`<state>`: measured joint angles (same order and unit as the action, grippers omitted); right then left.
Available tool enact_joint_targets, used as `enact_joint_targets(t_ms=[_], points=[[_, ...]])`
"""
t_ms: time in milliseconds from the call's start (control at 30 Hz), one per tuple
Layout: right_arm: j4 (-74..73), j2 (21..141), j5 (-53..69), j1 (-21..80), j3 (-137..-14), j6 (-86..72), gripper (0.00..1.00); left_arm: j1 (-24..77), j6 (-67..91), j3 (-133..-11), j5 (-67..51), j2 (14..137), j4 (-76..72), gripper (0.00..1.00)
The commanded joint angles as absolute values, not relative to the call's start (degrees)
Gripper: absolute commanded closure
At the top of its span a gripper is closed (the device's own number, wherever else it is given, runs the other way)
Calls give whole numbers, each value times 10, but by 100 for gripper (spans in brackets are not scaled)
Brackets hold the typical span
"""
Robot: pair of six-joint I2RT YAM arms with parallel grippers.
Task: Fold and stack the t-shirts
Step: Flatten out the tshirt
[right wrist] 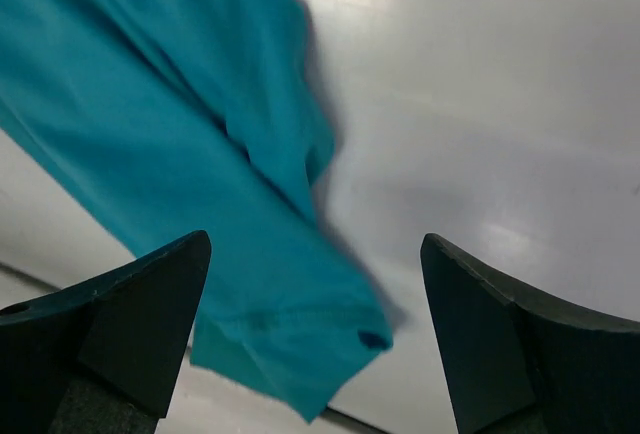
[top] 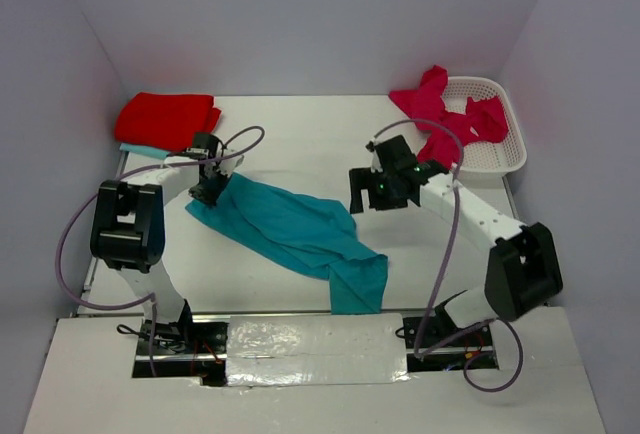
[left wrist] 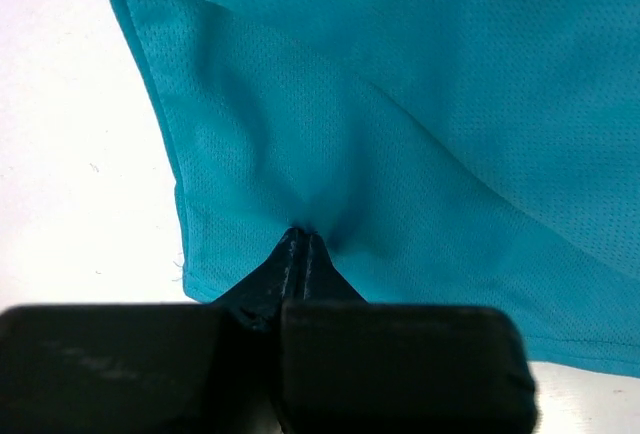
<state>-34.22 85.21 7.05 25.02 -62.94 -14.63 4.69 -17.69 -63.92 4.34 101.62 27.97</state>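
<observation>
The left jaws are clamping shut on an edge of the teal t-shirt (top: 290, 229) lying on the bench (top: 300, 134); the right jaws are hanging wide open near it

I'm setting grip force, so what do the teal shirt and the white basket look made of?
Teal t-shirt: a thin knit sports mesh, probably synthetic; tiny pinholes cover its matte surface, and it puckers softly where the left gripper pinches it. White basket: likely moulded plastic, smooth, with a lattice wall, though it's small in the top view.
</observation>
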Motion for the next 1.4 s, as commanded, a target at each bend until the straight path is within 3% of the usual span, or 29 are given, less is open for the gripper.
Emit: enact_joint_targets(t_ms=[0, 300, 367, 500, 600, 633, 700, 733, 833, 900, 1033, 1133, 1233, 1367], points=[[-434, 810, 53, 257, -547, -201, 7, 48, -182, -656, 47, 994, 286, 100], [-453, 640, 42, 369, -388, -424, 10, 49, -192, -707, 74, 986, 301, 100], [-445, 636, 47, 389, -367, -449, 13, 49, -205, -731, 101, 1004, 286, 95], [-351, 717, 106, 417, -324, -443, 12, 52, -221, -839, 155, 1076, 277, 100], [-316, 828, 63, 417, -349, -408, 13, 66, -214, -942, 187, 1149, 298, 92], [-316, 852, 57, 416, -392, -397, 41, 77, -207, -983, 192, 1168, 307, 81], [-317, 905, 47, 415, -437, -371, 86, 88, -196, -993, 145, 1149, 316, 70], [-313, 912, 55, 410, -467, -366, 100, 102, -200, -959, 121, 1095, 303, 63], [-251, 905, 151, 337, -487, -354, 100, 153, -235, -870, 61, 967, 278, 55], [-229, 890, 208, 260, -509, -344, 100, 179, -257, -838, 16, 914, 300, 55], [-235, 899, 302, 166, -580, -315, 100, 281, -288, -783, -106, 827, 410, 69], [-268, 927, 370, 121, -638, -265, 100, 373, -287, -722, -81, 823, 393, 75], [-329, 979, 367, 86, -681, -218, 100, 465, -267, -688, 15, 863, 315, 62], [-335, 1026, 349, 61, -688, -201, 100, 483, -204, -748, 31, 974, 263, 52]])
